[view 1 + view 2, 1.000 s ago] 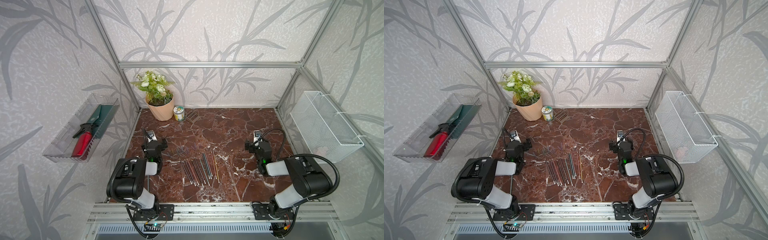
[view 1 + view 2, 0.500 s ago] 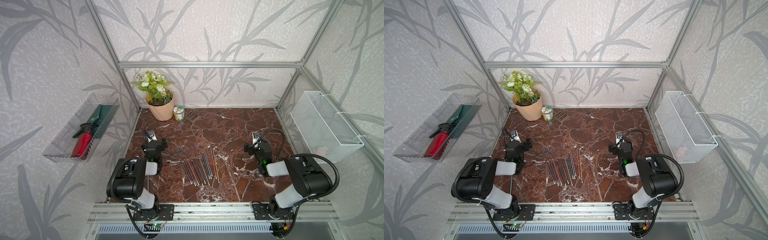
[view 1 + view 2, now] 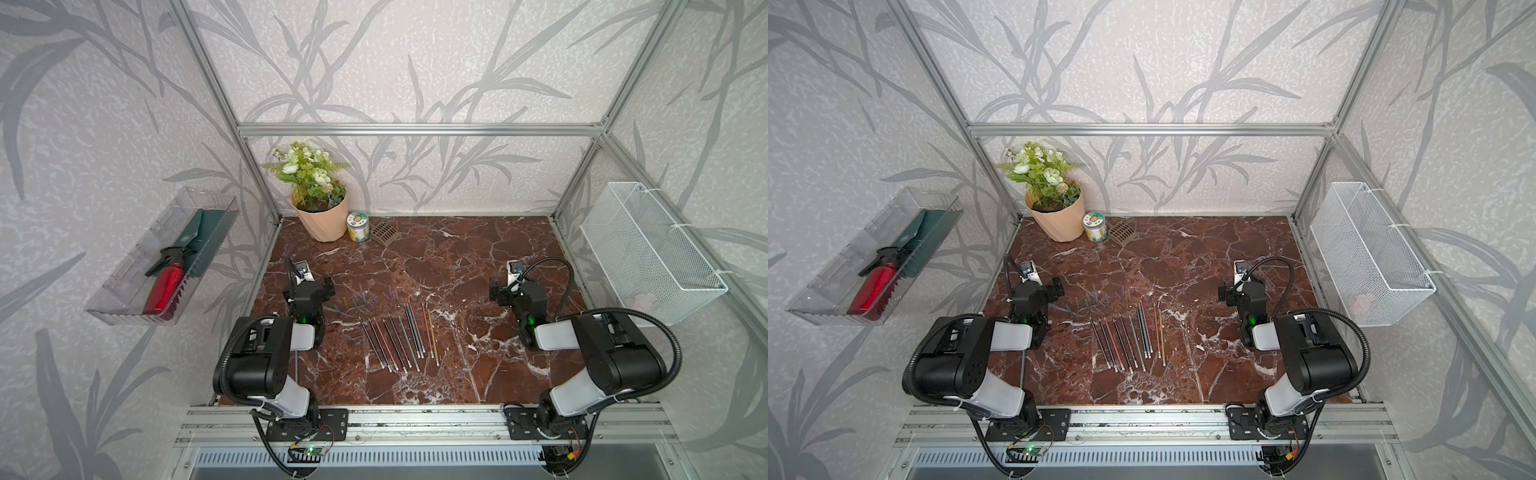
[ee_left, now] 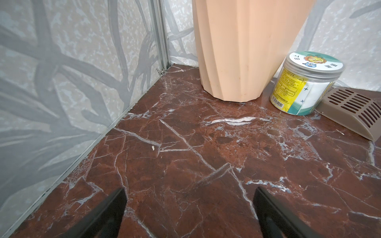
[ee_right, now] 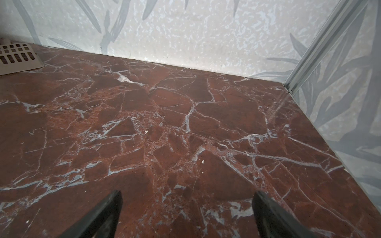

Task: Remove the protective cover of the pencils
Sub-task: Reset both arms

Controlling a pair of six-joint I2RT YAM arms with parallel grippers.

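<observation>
Several slim pencils (image 3: pixel 400 337) with dark, red, green and yellow shafts lie side by side on the red marble floor in both top views (image 3: pixel 1130 337), pale eraser ends toward the front rail. Several small translucent pieces (image 3: pixel 362 300) lie scattered just beyond their far ends. My left gripper (image 3: pixel 310 287) rests low on the floor to the left of the pencils, open and empty. My right gripper (image 3: pixel 515 291) sits to their right, also open and empty. In both wrist views the jaws stand wide over bare marble, and neither the left (image 4: pixel 189 197) nor the right (image 5: pixel 186 199) shows any pencil.
A peach flower pot (image 3: pixel 324 218), a small labelled jar (image 3: pixel 358 226) and a brown slotted piece (image 3: pixel 384 232) stand at the back left. A clear tray (image 3: pixel 124 286) with a red spray bottle hangs on the left wall. A white mesh basket (image 3: pixel 648 249) hangs on the right wall.
</observation>
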